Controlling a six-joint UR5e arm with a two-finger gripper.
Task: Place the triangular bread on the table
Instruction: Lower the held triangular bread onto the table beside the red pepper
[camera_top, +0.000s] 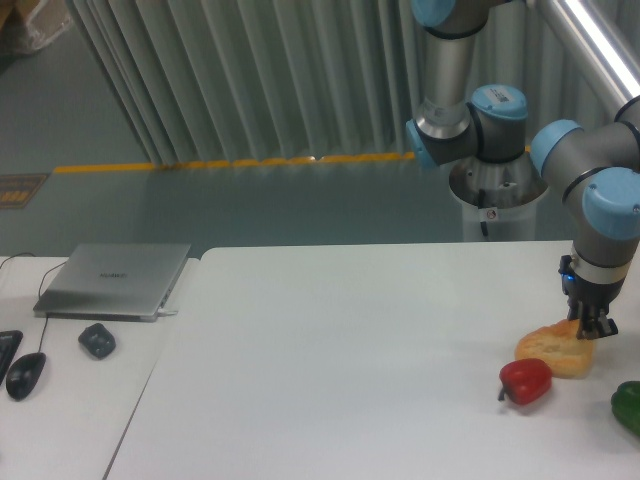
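Observation:
The triangular bread (552, 351), a golden-orange wedge, lies on the white table (350, 360) at the far right. My gripper (594, 328) points straight down at the bread's upper right end. Its dark fingers (587, 322) sit close together on that edge and look closed on it. The bread's underside seems to rest on the table. The contact point is small and partly hidden by the fingers.
A red bell pepper (526, 381) sits touching or just in front of the bread on its left. A green pepper (629, 407) is at the right edge. On the adjoining desk at the left are a laptop (115, 280), a dark object (97, 341) and a mouse (25, 375).

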